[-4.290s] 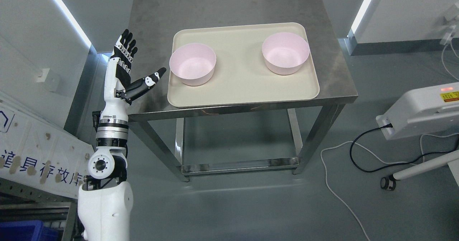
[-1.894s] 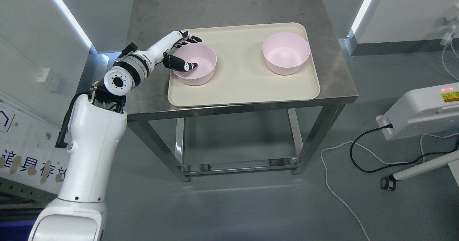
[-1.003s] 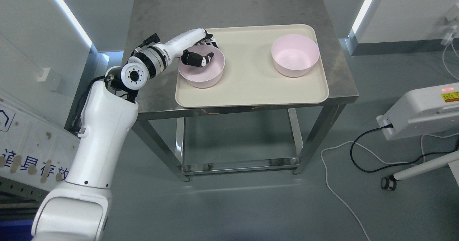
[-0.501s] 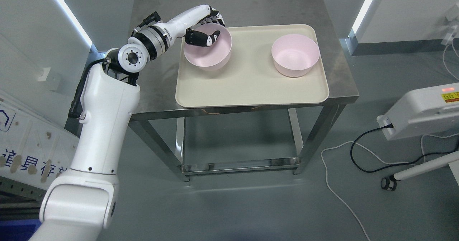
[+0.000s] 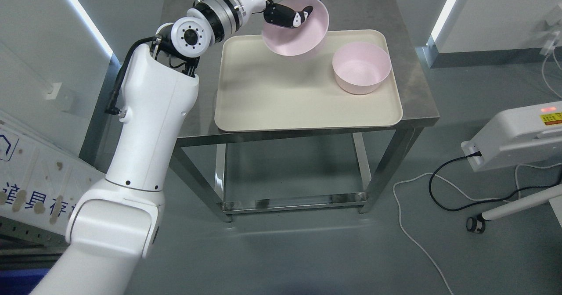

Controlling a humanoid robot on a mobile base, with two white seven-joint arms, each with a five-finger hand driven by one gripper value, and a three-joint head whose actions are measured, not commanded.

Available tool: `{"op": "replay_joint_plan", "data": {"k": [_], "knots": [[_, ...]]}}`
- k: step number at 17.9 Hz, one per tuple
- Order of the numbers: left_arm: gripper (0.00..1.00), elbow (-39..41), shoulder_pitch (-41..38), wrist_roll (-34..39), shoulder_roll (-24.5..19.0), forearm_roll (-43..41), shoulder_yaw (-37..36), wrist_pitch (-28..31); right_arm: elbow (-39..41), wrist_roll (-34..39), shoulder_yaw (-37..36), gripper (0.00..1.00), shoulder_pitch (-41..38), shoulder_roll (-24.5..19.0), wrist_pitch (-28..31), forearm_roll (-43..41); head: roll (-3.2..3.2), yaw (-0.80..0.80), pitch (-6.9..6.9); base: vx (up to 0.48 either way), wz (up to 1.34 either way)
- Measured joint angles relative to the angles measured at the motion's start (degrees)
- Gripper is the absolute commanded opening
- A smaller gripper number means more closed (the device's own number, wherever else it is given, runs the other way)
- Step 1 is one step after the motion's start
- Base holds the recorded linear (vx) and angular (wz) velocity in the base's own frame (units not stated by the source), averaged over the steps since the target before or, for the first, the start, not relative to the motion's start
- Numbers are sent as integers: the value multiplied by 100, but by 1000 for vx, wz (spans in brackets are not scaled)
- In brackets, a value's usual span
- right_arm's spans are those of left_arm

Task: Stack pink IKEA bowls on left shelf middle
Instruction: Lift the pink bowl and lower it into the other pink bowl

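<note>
- While the steel table (image 5: 412,106) stands square in the middle of the room, it carries a cream tray (image 5: 281,106) that covers part of its top.
- Reaching in from the left, the robot's white left arm (image 5: 149,110) stretches up and across the tray's far edge; no right arm shows anywhere.
- Up in the air above the tray's back rim hangs the carried pink bowl (image 5: 300,34), tilted a little, clear of everything beneath it.
- On the tray's right side sits the second pink bowl (image 5: 362,69), upright, just beside the lifted one but not touching.
- Smallest of all, the left hand (image 5: 287,5) is clamped on the carried bowl's near rim, thumb (image 5: 290,17) inside, other fingers behind the wall.
- To my eye the job now is nesting: level the bowl, centre it over its mate, lower straight, and loosen the pinch only once it seats, since a tilted rim could knock the lower bowl sideways.
</note>
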State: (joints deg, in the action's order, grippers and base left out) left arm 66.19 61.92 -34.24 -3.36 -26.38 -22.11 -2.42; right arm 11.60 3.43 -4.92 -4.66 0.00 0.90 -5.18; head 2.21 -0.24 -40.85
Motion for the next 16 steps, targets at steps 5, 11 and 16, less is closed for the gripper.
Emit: {"op": "replay_joint_plan", "data": {"k": [5,11,16], "knots": [[4,-428,509,1200,128,841,-1005,100,0,-11,0,100,0,0,0,0,0,0,0,0,0],[7,-1039,753,1797,221,1464,-1899,109,0,-22,0,100,0,0,1,0,0,0,0,0,0],[7,-1414,822,1993,266,1879,-2369,207,0,0,0,100,0,0,0,0,0,0,0,0,0]]}}
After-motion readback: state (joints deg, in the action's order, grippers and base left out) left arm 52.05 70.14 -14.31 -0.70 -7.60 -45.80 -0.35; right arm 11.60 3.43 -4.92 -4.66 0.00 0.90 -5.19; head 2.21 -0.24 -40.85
